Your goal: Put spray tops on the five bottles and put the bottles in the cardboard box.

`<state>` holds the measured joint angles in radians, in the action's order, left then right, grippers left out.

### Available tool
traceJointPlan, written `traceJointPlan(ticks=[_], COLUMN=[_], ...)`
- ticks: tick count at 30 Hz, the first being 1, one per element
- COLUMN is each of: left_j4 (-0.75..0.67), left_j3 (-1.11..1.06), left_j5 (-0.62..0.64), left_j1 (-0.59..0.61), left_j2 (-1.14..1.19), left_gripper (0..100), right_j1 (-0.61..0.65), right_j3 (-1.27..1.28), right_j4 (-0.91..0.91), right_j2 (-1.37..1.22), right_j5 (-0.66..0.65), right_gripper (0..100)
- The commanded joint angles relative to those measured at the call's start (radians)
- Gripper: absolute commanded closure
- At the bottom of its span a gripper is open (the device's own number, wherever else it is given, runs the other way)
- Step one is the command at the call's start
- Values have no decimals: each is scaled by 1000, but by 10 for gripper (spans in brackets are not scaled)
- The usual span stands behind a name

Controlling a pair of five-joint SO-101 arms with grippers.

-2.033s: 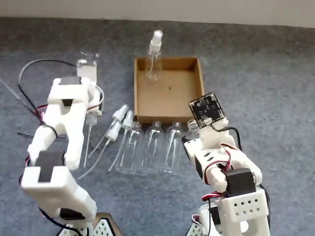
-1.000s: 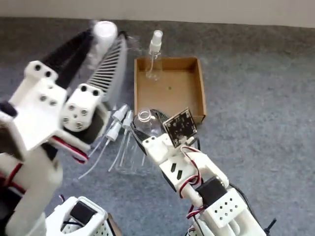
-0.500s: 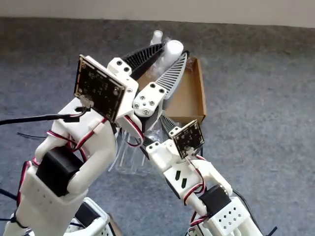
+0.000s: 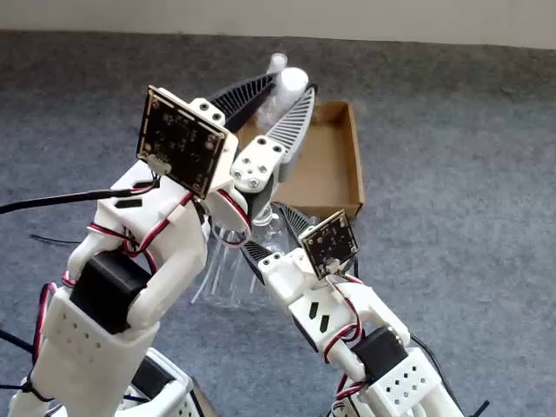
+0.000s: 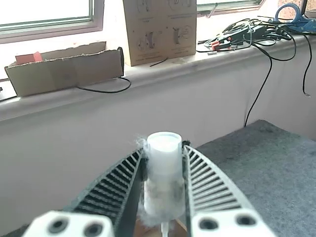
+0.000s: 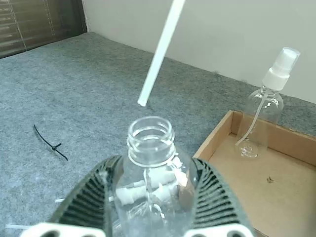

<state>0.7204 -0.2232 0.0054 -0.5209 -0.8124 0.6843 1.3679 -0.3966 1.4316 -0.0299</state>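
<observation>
Seen from the high view, grey carpet [image 4: 452, 130] covers the table. The left gripper [image 4: 287, 87] is raised high and clenched on one white spray top [image 4: 292, 81]. Below it and toward the arm bases, the right gripper [image 4: 265, 236] grasps one open bottle [image 4: 268, 228]. The cardboard box [image 4: 334, 165] lies just beyond both grippers. One finished bottle [image 4: 276, 62] pokes out behind the left fingers. Clear lying bottles [image 4: 228, 276] rest beside the right gripper, but the arms hide too much of them to count.

The left wrist view has a pale wall and a window ledge [image 5: 148, 74] behind. The spray top sits upright, pinched between both ribbed fingers [image 5: 123, 182].

In the right wrist view, carpet runs back to a plain wall. The open bottle stands upright in the closed fingers with its mouth bare. One dip tube [image 6: 160, 52] slants down from above, and its tip hangs just over the mouth, slightly off to one side. The box beyond holds the finished bottle standing in it, and one cable tie [image 6: 49, 144] lies off on the carpet.

The step in hand looks like capping the second bottle, with one of five apparently done. The next move calls for centring the tube tip over the mouth, lowering it straight in, then seating the top.
</observation>
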Motion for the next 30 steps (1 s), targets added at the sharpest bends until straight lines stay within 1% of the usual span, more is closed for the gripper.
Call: traceJointPlan(ticks=[1, 4, 15, 20, 23, 26, 28, 30], left_j4=[-25, -23, -34, -29, 54, 120, 133, 133], left_j3=[2, -2, -147, -173, -168, -183, -211, -236], left_j5=[8, 8, 8, 6, 3, 2, 2, -12], left_j1=[10, 10, 10, 10, 16, 18, 18, 18], left_j2=[-16, -16, -22, -24, -30, -65, -87, -91], left_gripper=[993, 993, 993, 994, 994, 994, 993, 993], right_j1=[4, 4, 4, 4, -35, -97, -119, -116], right_j3=[-21, -21, -22, -22, -19, -24, -24, -24], right_j4=[-4, -4, -4, -4, -2, -1, -1, -1], right_j2=[18, 18, 18, 18, 18, 18, 18, 18], right_j5=[3, 3, 6, 8, 18, 121, 164, 149], right_gripper=[995, 995, 995, 995, 995, 995, 995, 995])
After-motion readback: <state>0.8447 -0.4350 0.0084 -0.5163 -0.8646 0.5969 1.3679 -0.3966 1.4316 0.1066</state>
